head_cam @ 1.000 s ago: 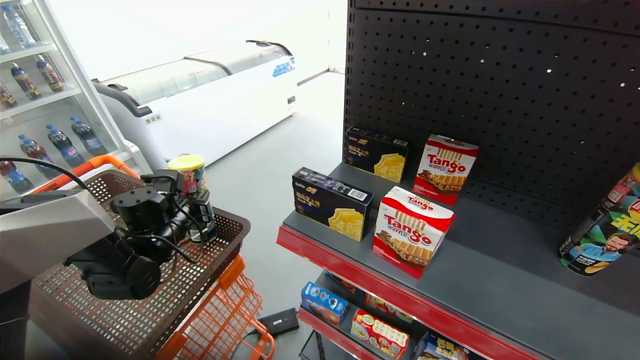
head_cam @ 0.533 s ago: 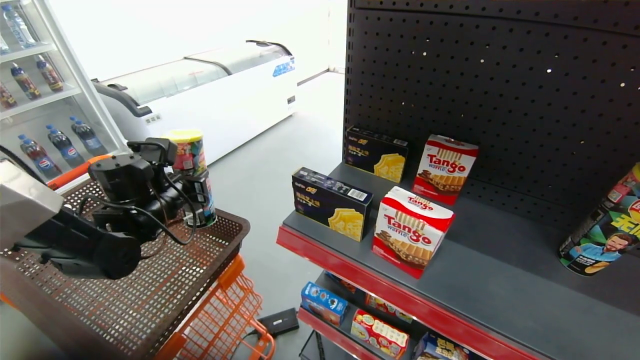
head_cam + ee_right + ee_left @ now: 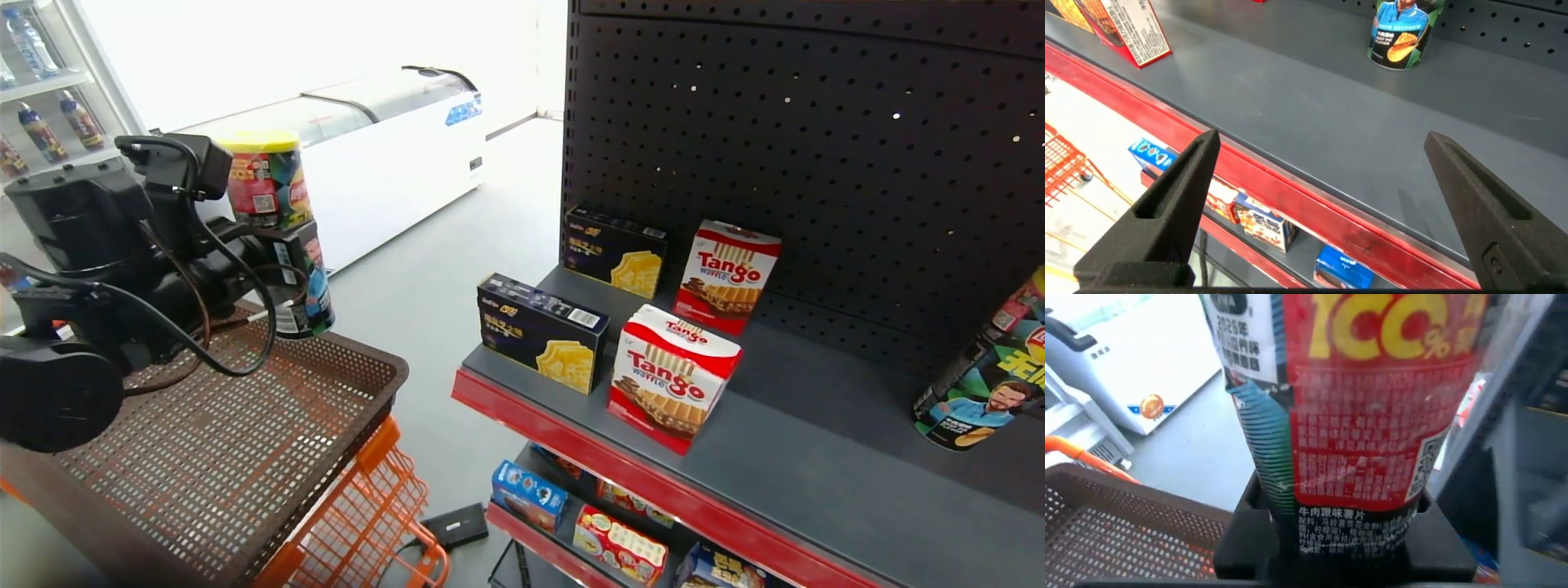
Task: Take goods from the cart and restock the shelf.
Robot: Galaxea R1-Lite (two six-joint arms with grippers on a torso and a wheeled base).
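A tall snack can [image 3: 266, 181] with a yellow lid is upright in my left gripper [image 3: 295, 276], which is shut on its lower half and holds it above the far corner of the brown cart basket [image 3: 245, 457]. The left wrist view shows the can [image 3: 1364, 416] close up, clamped at its base. My right gripper [image 3: 1323, 212] is open with nothing in it, hovering over the red front edge of the grey shelf [image 3: 1315, 106]. A matching can [image 3: 988, 367] stands in front of the pegboard at the right of the shelf [image 3: 816, 457].
Two dark wafer boxes [image 3: 541, 331] and two red-and-white wafer boxes [image 3: 671, 376] stand on the shelf's left part; its middle is bare. Lower shelves hold more boxes [image 3: 529, 494]. A chest freezer [image 3: 343, 155] and a drinks fridge [image 3: 49, 147] stand behind the cart.
My left arm has lifted the can out of the cart basket, about a can's height higher than a second ago. The shelf goods have not moved.
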